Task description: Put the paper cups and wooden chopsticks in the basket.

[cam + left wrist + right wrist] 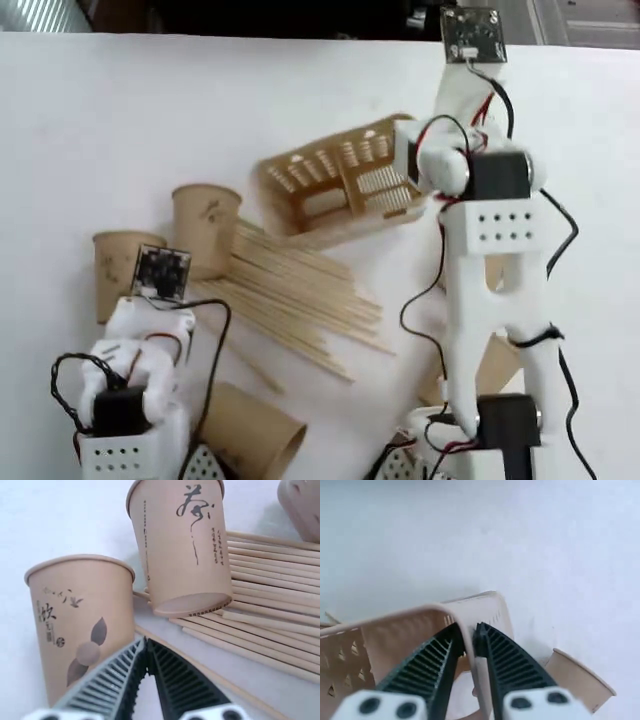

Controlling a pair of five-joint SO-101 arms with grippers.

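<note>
Basket [335, 185]: tipped up on the counter [100, 120], with one end hidden behind the right arm. The right hand [468, 632] is clenched on the basket's wall, one finger on each side of it.

Chopsticks [295, 295]: a loose heap just in front of the basket.

Paper cups: the farther cup [207, 228] touches the heap at its narrow end. The nearer cup [115, 272] sits beside it, partly masked by the left wrist camera. These two lie on their sides. A third cup [255, 435] lies on its side, partly covered by the left arm. A fourth cup [497, 365] is mostly hidden under the right arm.

The left hand [146, 642] is closed on nothing, near the nearer cup.
</note>
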